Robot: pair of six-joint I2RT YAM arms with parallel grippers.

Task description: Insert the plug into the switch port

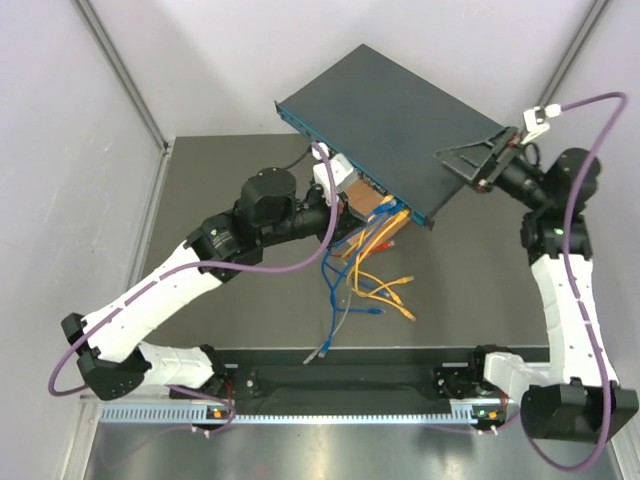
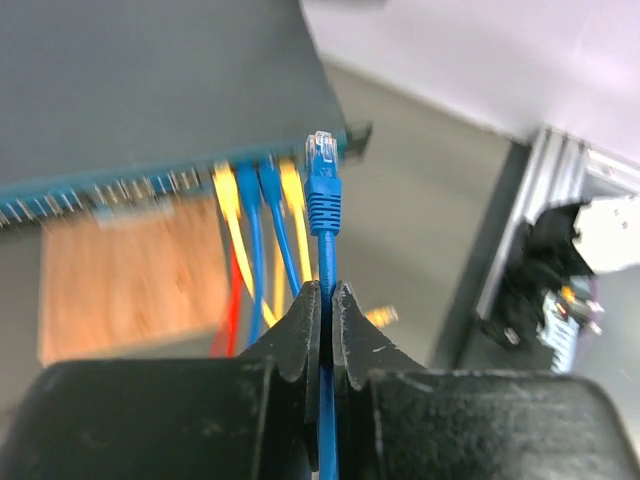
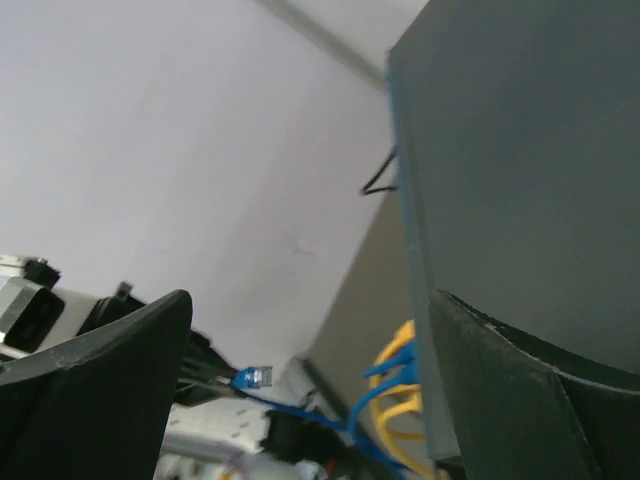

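The switch (image 1: 385, 115) is a flat dark teal-grey box, tilted, with its row of sockets (image 2: 120, 190) facing my left gripper. Yellow and blue cables (image 2: 255, 225) sit in several sockets. My left gripper (image 2: 322, 288) is shut on a blue cable just behind its plug (image 2: 322, 160), whose clear tip stands upright close to the right end of the socket row, outside any socket. From above, the left gripper (image 1: 342, 195) is just in front of the switch's front face. My right gripper (image 1: 478, 162) is open at the switch's right corner, and the switch (image 3: 520, 150) lies along its right finger (image 3: 540, 400).
A brown wooden board (image 2: 130, 280) lies under the switch's front edge. Loose yellow, blue and grey cables (image 1: 375, 285) spread over the dark table in front of it. White walls close in at the left and back. A metal rail (image 1: 300, 412) runs along the near edge.
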